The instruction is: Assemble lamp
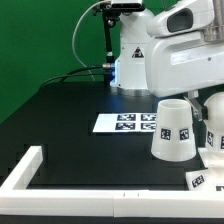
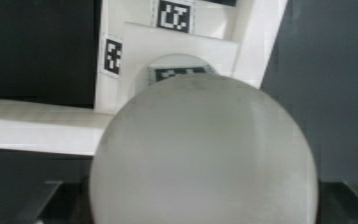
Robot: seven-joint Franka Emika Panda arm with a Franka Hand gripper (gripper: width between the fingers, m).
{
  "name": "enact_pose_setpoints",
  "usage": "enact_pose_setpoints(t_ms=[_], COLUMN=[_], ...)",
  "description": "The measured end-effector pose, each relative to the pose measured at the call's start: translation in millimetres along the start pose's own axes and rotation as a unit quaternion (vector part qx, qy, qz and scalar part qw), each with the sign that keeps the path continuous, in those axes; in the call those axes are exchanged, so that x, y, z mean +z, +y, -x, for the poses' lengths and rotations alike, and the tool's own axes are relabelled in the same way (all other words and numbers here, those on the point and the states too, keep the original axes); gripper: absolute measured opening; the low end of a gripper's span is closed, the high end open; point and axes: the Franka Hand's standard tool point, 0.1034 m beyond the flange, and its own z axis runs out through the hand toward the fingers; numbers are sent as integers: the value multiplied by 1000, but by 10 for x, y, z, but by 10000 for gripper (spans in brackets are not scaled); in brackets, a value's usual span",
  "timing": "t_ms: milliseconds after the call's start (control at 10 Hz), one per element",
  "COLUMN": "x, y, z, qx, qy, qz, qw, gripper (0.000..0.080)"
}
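Observation:
In the wrist view the rounded white bulb (image 2: 202,150) fills the middle, held between my gripper's (image 2: 202,205) dark fingers (image 2: 34,200), which show only at the frame's edge. Beyond the bulb lies the blocky white base (image 2: 247,40) with several square tags. In the exterior view the tapered cup-like shade (image 1: 172,130) stands mouth down on the black table. The bulb (image 1: 213,128) and my gripper are at the exterior view's right edge, mostly cut off. The base (image 1: 203,180) shows below them.
The marker board (image 1: 125,123) lies flat on the table behind the shade. A long white rail (image 1: 30,165) borders the table's near side and also shows in the wrist view (image 2: 25,122). The arm's white body (image 1: 175,55) stands over the shade.

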Motion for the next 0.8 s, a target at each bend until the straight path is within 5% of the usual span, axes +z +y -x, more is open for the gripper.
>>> enact_pose_setpoints(t_ms=[200,400,800], x=[-17,-15,-10], y=[3,-11,-38], z=[21,77,108], qx=[151,338,470], qy=[19,22,15], qz=[4,3,-21], qw=[988,941,882], gripper=[563,565,566])
